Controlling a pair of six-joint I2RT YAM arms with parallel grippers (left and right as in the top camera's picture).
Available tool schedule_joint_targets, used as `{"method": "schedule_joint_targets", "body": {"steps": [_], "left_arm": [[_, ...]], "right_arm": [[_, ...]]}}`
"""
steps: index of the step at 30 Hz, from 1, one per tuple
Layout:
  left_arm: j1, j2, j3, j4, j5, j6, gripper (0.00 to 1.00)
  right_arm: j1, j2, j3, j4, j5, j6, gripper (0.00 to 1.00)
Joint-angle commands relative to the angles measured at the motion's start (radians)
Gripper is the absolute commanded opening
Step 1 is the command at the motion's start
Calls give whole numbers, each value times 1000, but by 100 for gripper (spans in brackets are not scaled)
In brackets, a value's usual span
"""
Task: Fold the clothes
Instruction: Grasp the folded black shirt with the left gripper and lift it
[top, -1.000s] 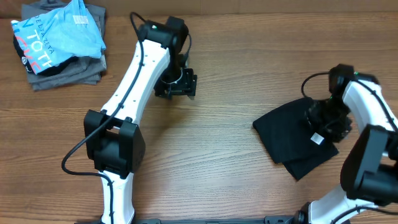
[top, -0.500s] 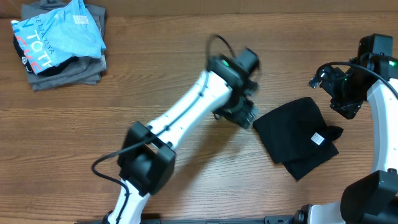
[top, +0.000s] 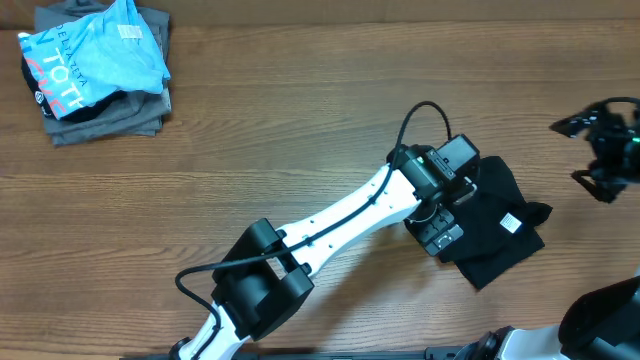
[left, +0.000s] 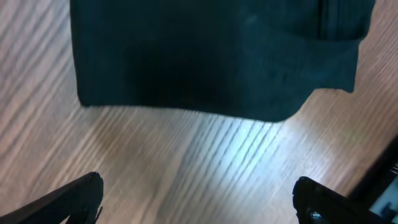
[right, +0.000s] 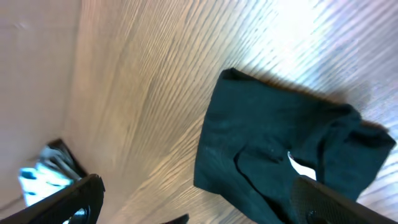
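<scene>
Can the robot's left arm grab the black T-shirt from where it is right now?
Probably yes. The left tool is open and sits right at the edge of the black T-shirt. Only wooden table shows between them, and nothing looks to be blocking the way.

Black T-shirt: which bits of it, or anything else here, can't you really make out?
1. Black T-shirt: in the overhead view the left arm and left hand cover its left part.
2. Its white tag: overhead, the print is too small to read.
3. Left wrist view: the shirt's far side is cut off by the top edge, and the fabric is blurred.
4. Right hand: overhead, partly cut off by the right edge.
</scene>
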Motion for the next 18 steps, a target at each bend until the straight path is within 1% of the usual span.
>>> {"method": "schedule_joint_targets", "body": {"steps": [1, 6, 11, 15, 17, 18], "left_arm": [[-44, -22, -11, 31, -84, 89, 100], [-98, -10, -13, 105, -90, 196, 100], [-134, 23, -13, 174, -131, 201, 100], [-127, 39, -13, 255, -137, 153, 100], [-113, 40, -13, 315, -162, 92, 100], [-103, 40, -13, 349, -178, 60, 96]], "right_arm": [[-47, -10, 27, -24, -76, -74, 100], [-62, -10, 27, -35, -77, -85, 100], [-62, -10, 27, -40, -76, -89, 100], [-62, -10, 27, -50, -76, -119, 100], [-62, -10, 26, -56, -76, -128, 100], [-62, -10, 26, -58, -76, -136, 100]]}}
